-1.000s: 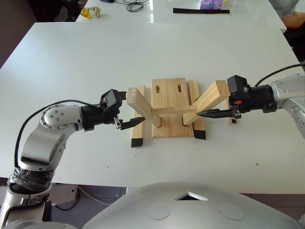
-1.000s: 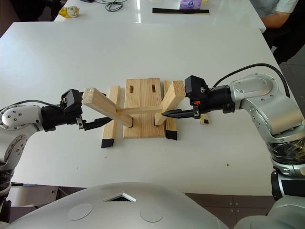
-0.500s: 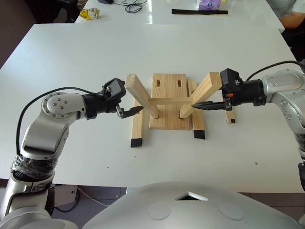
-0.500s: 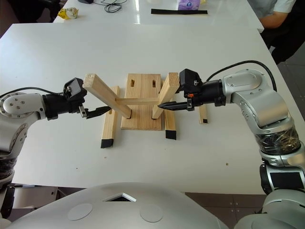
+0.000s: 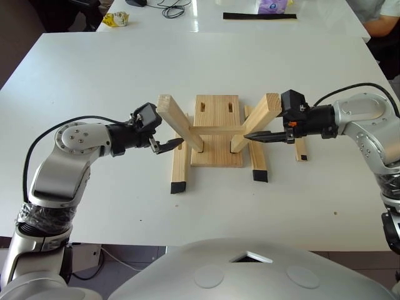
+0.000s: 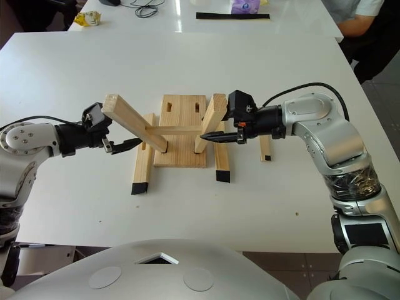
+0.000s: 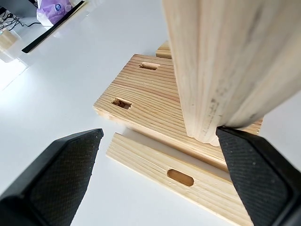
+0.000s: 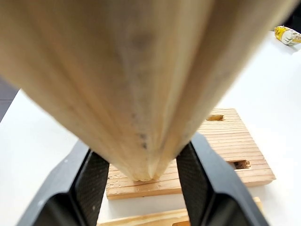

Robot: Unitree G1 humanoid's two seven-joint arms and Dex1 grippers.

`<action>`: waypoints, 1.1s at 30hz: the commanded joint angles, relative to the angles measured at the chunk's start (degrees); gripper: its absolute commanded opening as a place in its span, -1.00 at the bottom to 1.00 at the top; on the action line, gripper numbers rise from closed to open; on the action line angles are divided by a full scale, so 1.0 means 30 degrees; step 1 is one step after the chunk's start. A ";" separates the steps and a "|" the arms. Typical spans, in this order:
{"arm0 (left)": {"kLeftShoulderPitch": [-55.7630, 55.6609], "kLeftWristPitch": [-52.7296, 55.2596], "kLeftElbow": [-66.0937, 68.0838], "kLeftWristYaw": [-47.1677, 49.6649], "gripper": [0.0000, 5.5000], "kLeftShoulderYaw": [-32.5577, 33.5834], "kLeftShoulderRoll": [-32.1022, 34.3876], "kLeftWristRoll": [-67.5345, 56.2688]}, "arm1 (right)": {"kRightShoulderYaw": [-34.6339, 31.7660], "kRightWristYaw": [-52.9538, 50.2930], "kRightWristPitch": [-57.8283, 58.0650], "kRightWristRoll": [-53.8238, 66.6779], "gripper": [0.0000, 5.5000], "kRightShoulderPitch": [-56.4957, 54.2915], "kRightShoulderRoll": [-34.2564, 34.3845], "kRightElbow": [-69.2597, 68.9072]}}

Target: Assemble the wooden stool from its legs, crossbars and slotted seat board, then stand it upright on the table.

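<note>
While the right gripper [image 5: 249, 135] fingers clamp the right leg [image 5: 257, 120], the left gripper [image 5: 172, 145] fingers stand spread apart at the left leg [image 5: 177, 120]; a crossbar [image 5: 215, 129] joins both legs above the seat board [image 5: 215, 155] on the worktop [image 5: 94, 75]

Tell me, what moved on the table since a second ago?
The joined legs, their crossbar and the board under them slid away from the robot. The left gripper and right gripper went along with them, and the right one also came inward a bit. No grip seems to have changed. The two loose legs beside the board and the thin stick stayed put.
</note>
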 commanded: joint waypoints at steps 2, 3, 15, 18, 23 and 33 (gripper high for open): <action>0.1486 -0.2938 0.0181 -0.3144 0.62 -0.0118 0.0505 -0.1350 | 0.2807 -0.0394 0.2219 -0.0853 -0.26 0.3182 -0.0312 -0.1013; 0.1596 -0.3225 0.0491 -0.3205 0.62 0.0016 0.0610 -0.1189 | 0.2660 -0.0374 0.2213 -0.0783 -0.26 0.3248 -0.0462 -0.1122; 0.1632 -0.5287 0.3500 -0.2375 0.62 0.0533 0.0328 -0.0274 | 0.1572 -0.0554 0.2367 0.0155 -0.26 0.2748 -0.1032 -0.1648; 0.1611 -0.5900 0.4279 -0.2250 0.62 0.0722 0.0482 0.0035 | 0.1361 -0.0728 0.2371 0.0256 -0.16 0.2792 -0.1188 -0.1869; 0.1609 -0.8046 0.6874 -0.2132 0.62 0.1136 0.1155 0.1251 | 0.0853 -0.1318 0.3056 0.0235 0.10 0.2909 -0.1207 -0.2129; 0.3036 -0.7808 0.4537 -0.1822 0.62 0.1181 0.0679 0.0630 | -0.2315 -0.2413 0.3438 0.0282 0.20 0.4366 -0.2346 -0.2596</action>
